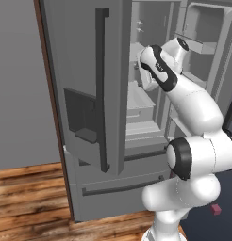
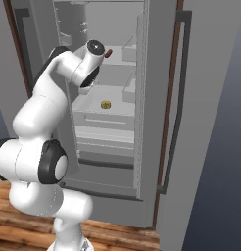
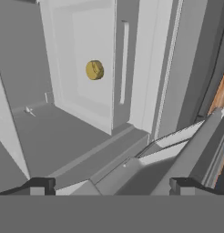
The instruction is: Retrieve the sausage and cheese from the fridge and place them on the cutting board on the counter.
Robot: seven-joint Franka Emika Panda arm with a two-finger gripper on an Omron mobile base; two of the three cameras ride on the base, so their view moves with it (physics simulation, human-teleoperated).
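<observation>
grey fridge [image 2: 156,98] stands with its doors open as the white arm reaches inside, jaws spread wide and empty, toward the yellow cheese [image 2: 106,104] lying on a middle shelf [image 2: 93,105]; next it likely must move closer and close on it.

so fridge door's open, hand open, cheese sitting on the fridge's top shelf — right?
Not the top shelf. The cheese lies on a lower shelf of the fridge, below the sausage, as the right base view shows. Door open and hand open are correct.
</observation>
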